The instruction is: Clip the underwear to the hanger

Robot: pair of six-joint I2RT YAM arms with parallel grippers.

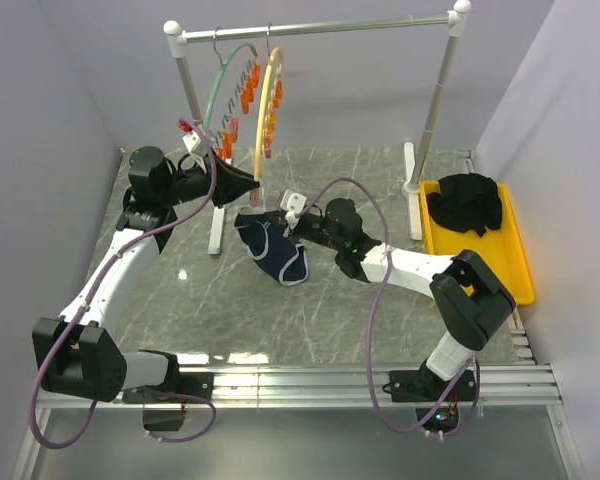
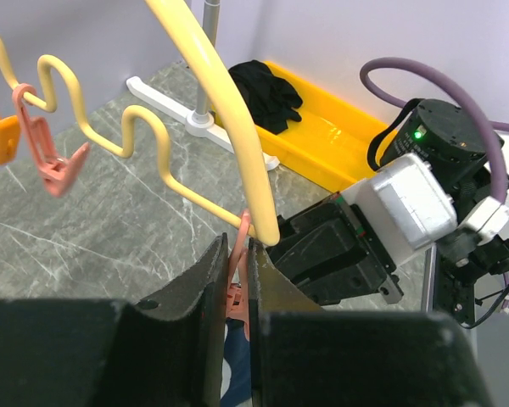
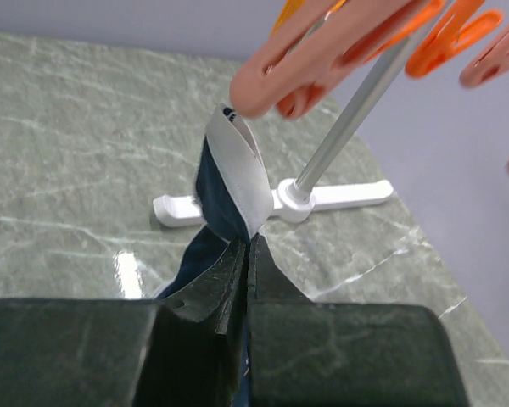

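The yellow hanger point(image 1: 267, 110) hangs by its hook from the rail, orange clips along it. My left gripper point(image 1: 252, 187) is shut on its lowest orange clip point(image 2: 237, 271) at the hanger's bottom end point(image 2: 237, 144). My right gripper point(image 1: 292, 226) is shut on the white waistband of the navy underwear point(image 1: 275, 252), holding it up just below that clip. In the right wrist view the waistband point(image 3: 237, 170) stands up from the gripper point(image 3: 248, 248), with the clip's orange tips point(image 3: 271, 89) just above it.
A green hanger point(image 1: 225, 75) with orange clips hangs left of the yellow one. The rack's white feet point(image 1: 217, 228) and post point(image 1: 433, 110) stand on the marble table. A yellow tray point(image 1: 515, 260) at the right holds black clothes point(image 1: 465, 205).
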